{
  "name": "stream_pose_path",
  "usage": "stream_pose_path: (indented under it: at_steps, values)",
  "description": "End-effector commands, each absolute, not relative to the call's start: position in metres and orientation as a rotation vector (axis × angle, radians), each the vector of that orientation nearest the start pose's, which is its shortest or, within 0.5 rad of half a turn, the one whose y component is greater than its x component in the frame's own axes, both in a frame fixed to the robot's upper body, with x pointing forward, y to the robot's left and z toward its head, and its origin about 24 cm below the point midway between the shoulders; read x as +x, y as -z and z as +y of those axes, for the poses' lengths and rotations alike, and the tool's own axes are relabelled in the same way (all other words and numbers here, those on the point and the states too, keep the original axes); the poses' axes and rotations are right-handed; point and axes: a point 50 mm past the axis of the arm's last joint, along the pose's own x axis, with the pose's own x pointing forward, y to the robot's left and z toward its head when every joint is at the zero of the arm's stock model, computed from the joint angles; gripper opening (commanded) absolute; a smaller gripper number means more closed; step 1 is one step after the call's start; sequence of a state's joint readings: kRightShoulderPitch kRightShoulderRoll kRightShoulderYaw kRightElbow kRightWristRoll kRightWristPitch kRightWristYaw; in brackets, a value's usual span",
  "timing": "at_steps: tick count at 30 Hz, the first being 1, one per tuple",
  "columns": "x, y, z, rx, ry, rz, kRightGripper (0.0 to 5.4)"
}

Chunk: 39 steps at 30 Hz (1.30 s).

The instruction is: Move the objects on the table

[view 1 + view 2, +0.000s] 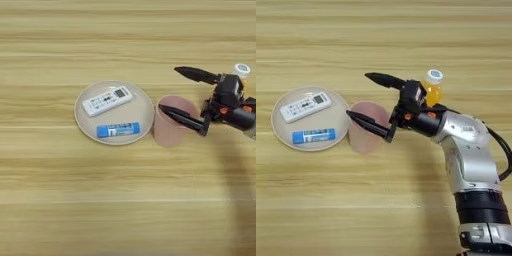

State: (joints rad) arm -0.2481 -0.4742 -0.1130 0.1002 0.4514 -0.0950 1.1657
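Note:
A pink plastic cup [167,131] stands upright on the light-wood table [125,210], just right of a beige plate [81,119]. On the plate lie a white remote control [107,100] and, nearer to me, a blue tube [118,130]. My right gripper [357,94] comes in from the right and is open wide. Its lower finger [371,125] lies across the cup's mouth, while the upper finger [383,80] points left beyond the cup's far rim. An orange juice bottle [432,90] with a white cap stands upright behind the gripper's wrist, partly hidden by it.
My silver forearm [471,150] rises from the bottom right and covers that part of the table. The plate touches or nearly touches the cup's left side. Bare wood lies in front of the plate and cup and across the far side.

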Motion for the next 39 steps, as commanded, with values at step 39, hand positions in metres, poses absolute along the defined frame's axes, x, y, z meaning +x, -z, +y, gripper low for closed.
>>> stream_pose_path:
  at_steps: [39]
  values:
    - [0.296, -0.216, -0.102, -0.427, -1.05, -0.404, 5.39]
